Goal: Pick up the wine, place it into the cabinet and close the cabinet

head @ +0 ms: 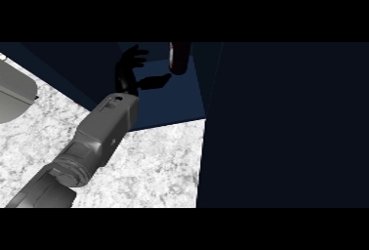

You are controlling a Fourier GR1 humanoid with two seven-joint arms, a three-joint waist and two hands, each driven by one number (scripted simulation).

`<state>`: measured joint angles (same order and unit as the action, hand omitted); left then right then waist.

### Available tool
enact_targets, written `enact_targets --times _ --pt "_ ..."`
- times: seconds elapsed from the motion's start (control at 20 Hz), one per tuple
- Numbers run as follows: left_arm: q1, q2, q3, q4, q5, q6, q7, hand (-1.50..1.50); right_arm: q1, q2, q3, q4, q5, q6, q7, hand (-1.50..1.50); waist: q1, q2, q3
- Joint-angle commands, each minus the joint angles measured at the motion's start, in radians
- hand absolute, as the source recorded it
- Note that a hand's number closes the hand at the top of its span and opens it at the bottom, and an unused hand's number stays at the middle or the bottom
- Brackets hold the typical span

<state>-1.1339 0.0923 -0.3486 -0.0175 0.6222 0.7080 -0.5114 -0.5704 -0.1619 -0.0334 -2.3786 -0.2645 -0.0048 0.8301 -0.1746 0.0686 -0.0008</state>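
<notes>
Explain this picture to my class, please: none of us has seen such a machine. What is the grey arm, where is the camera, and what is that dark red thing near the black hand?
The camera sits at the robot's head and looks steeply down at a marbled kitchen counter. The grey forearm coming in from the lower left ends in a black hand, the robot's left hand. Its fingers are spread open inside a dark blue cabinet. Just beside the thumb stands the wine bottle, dark red, inside the cabinet; the hand is not curled round it. The big dark panel on the right is probably the cabinet's open door. At the left edge a grey object shows partly; I cannot tell what it is. The right hand is out of view.
</notes>
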Motion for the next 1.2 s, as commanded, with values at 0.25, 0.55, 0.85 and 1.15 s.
enact_targets --times 0.25,0.55,0.85,1.15 --pt "0.027 0.046 -0.003 0.016 -0.006 -0.040 0.003 -1.50 -0.015 0.007 0.002 -0.027 -0.015 -0.016 0.020 -1.50 0.006 0.001 -0.004" --pt "0.028 0.072 -0.034 0.011 -0.039 -0.108 -0.048 -1.50 -0.015 0.001 0.004 0.001 -0.004 -0.005 0.008 -1.50 0.037 -0.003 -0.004" --pt "-0.007 0.109 -0.051 -0.041 -0.055 -0.349 -0.037 -1.50 -0.003 0.003 0.012 -0.018 0.007 -0.016 0.029 -1.50 0.070 -0.028 -0.003" --pt "0.016 0.022 0.045 -0.158 0.033 -0.530 -0.198 -1.50 -0.022 0.001 -0.014 -0.004 0.018 -0.050 0.041 -1.50 0.109 -0.044 -0.003"
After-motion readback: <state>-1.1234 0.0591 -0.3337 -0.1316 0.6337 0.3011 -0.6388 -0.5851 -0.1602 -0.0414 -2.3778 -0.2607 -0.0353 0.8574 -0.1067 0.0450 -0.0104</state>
